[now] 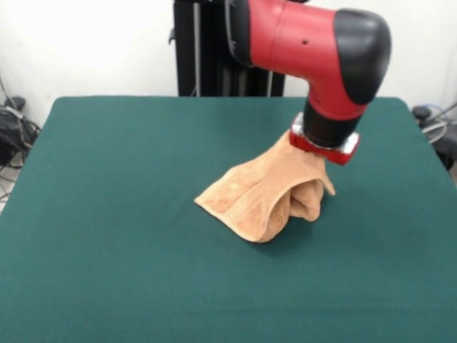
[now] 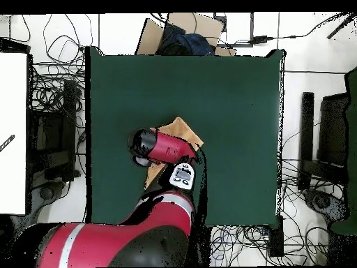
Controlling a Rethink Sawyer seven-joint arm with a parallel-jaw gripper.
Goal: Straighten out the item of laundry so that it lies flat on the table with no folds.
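The peach-orange towel (image 1: 260, 194) lies right of the middle of the dark green table (image 1: 107, 214). One side is pulled up into a peak under the arm's wrist, and the rest hangs in folds, with its lower left corner on the cloth. My gripper (image 1: 318, 152) is at that peak and mostly hidden by the towel and the red flange; it holds the towel up. In the overhead view the arm (image 2: 164, 146) covers the gripper, and parts of the towel (image 2: 183, 130) show on either side of it on the table (image 2: 230, 105).
The black pedestal (image 1: 200, 50) stands behind the table's far edge. Cables (image 2: 49, 91) and a cardboard box (image 2: 178, 31) lie on the floor around the table. Dark equipment (image 1: 11, 132) sits off the table's left side.
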